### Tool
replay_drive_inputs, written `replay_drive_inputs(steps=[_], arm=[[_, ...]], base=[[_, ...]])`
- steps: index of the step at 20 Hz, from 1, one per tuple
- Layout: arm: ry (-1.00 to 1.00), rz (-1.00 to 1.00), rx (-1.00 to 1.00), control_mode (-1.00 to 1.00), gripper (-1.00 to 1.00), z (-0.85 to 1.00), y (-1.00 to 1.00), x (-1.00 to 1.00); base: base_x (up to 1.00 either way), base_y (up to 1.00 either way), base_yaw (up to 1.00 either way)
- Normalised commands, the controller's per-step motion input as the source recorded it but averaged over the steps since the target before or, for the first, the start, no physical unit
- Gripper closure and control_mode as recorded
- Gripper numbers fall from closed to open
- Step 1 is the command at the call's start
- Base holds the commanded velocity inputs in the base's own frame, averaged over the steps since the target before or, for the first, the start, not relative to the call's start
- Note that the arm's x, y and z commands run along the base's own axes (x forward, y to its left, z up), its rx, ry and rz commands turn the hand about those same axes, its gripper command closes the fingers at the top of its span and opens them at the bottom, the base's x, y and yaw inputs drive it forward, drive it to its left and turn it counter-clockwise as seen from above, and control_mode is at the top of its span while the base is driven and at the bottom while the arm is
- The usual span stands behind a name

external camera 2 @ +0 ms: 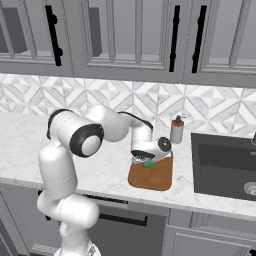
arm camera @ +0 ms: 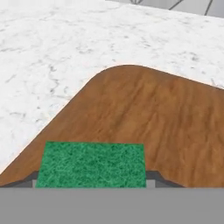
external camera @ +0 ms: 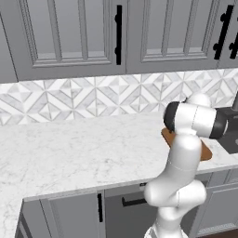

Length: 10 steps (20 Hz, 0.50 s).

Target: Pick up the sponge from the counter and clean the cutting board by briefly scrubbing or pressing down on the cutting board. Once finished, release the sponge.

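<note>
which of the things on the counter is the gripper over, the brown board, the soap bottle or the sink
The cutting board: the gripper sits over its back end with the green sponge; the soap bottle and sink lie further right.

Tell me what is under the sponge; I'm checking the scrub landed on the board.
Under the sponge is the brown cutting board, near its rounded corner, with white counter beyond. The sponge covers the contact beneath it, and its lower layer is hidden.

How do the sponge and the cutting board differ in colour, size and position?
The sponge is green; the cutting board is brown wood. The sponge is far smaller than the board. The sponge sits between the gripper fingers over the board; the board lies flat on the counter. Both are rectangular.
</note>
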Motion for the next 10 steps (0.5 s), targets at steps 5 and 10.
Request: replay_drive_inputs(steps=[5, 10], arm=[[-0.03, -0.02, 0.0, -1.0, 1.0, 0.0, 0.36, 1.0], [0.0, -0.04, 0.0, -1.0, 1.0, 0.0, 0.1, 0.6]], base=[[0.0, 0.0, 0.0], [0.0, 0.0, 0.0]])
